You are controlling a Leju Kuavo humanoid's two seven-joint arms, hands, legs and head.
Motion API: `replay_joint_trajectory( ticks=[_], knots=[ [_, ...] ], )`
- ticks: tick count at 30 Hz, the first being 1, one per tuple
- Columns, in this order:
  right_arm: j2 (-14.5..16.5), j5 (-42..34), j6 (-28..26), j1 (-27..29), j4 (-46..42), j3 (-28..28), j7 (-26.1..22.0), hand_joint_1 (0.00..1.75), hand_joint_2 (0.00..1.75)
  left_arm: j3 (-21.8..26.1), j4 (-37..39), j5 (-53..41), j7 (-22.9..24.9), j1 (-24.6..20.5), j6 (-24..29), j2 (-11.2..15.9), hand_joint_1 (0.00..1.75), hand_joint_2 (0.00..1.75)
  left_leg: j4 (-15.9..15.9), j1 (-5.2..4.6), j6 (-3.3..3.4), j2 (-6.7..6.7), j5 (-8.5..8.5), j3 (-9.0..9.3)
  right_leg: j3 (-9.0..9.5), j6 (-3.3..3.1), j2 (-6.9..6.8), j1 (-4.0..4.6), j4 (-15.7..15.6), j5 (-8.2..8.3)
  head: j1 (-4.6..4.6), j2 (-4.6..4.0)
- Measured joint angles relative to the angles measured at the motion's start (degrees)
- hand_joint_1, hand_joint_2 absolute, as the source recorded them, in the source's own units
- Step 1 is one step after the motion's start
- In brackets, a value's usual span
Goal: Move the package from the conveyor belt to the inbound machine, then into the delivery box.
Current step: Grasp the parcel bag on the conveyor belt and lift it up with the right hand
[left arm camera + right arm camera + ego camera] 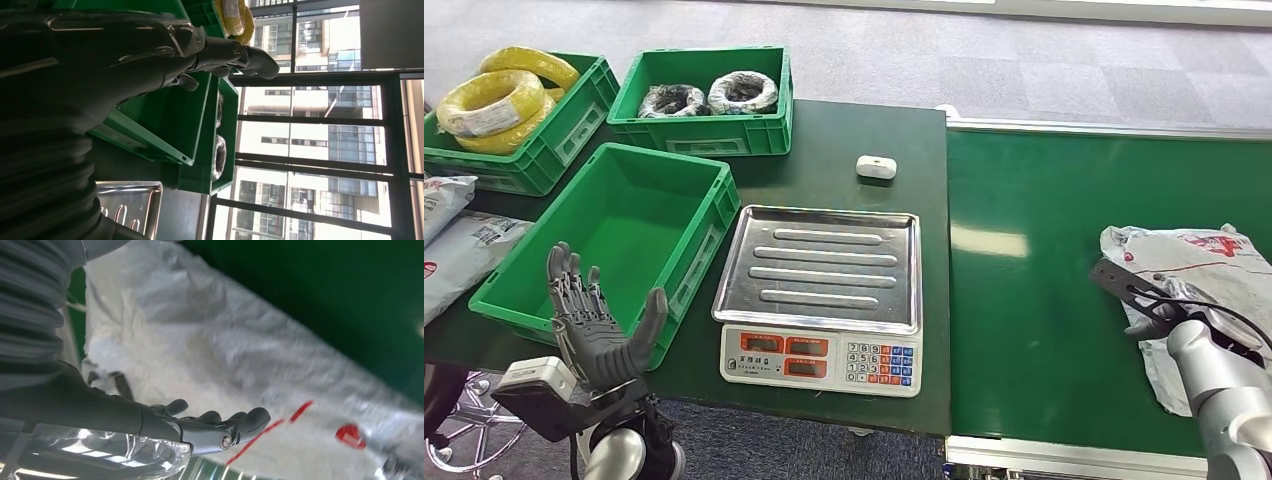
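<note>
While your left hand (pixel 596 325) waits with fingers spread and holding nothing beside the empty green box (pixel 614 235), the scale (pixel 822 295) is bare; the package (pixel 1199 300) lies on the belt (pixel 1034 290) under your right hand (pixel 1159 315), grip unclear. Everything remains.

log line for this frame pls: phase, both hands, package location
phase: reaching for pickup | right hand: over package, grip cannot tell | left hand: open, raised, holds nothing | package: on conveyor belt | scale: bare
</note>
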Motion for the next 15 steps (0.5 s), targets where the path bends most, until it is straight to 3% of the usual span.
replay_joint_trajectory(
  ticks=[5,10,15],
  knots=[
    [1.0,-1.8,3.9,1.4,0.0,-3.5,-4.0,0.00,1.75,0.5,0.3,-0.4,0.0,-0.7,1.2,0.0,0.00,1.75,0.0,0.00,0.00,0.03,0.00,-0.01,0.00,0.00,0.02,0.00,0.0,0.00,0.00,0.00],
    [1.7,-1.3,3.8,1.4,0.0,-4.8,-3.5,0.00,1.75,0.8,0.3,-0.6,0.0,-0.7,1.8,0.0,0.00,1.75,0.0,0.00,0.00,0.04,0.00,0.01,0.03,0.00,0.04,0.00,0.0,0.00,0.01,0.00],
    [2.7,1.4,1.5,0.7,0.0,-4.8,-0.1,0.00,1.75,0.9,0.0,-0.8,0.0,-0.6,3.2,0.0,0.00,1.75,0.0,0.00,0.00,0.04,0.00,-0.02,0.03,0.00,0.04,0.00,0.0,0.00,0.00,0.00]
  ],
)
